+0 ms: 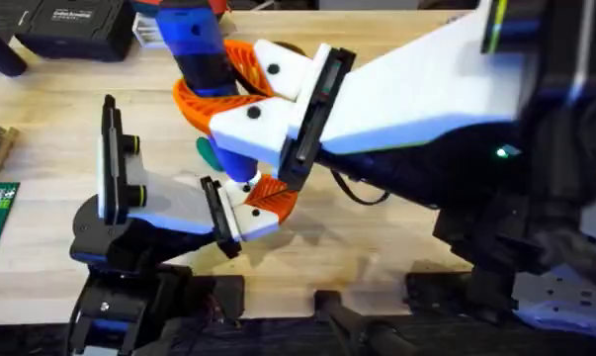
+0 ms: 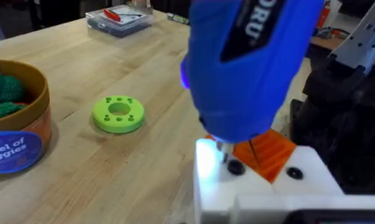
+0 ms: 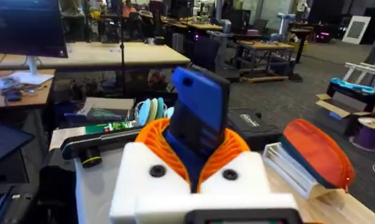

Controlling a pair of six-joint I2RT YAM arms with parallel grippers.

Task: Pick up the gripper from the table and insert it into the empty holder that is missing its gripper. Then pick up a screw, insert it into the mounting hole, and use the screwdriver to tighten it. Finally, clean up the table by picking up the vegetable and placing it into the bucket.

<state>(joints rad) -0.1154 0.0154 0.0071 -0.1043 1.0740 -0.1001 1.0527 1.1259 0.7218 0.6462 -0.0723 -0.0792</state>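
One rigid, light screwdriver, clamped at its thick handle by the right gripper, tip at six o'clock.

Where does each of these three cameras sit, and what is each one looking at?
Overhead: fixed above the table, looking down and forward; both arms show, the right gripper clamping the screwdriver, the left gripper below it.
Left wrist: rides the left arm, looking across the table at the screwdriver, a lime-green disc and the bucket; its own white-and-orange fingers show.
Right wrist: rides the right arm, facing the room; its fingers hold the screwdriver.
Shared: all three see the blue screwdriver.
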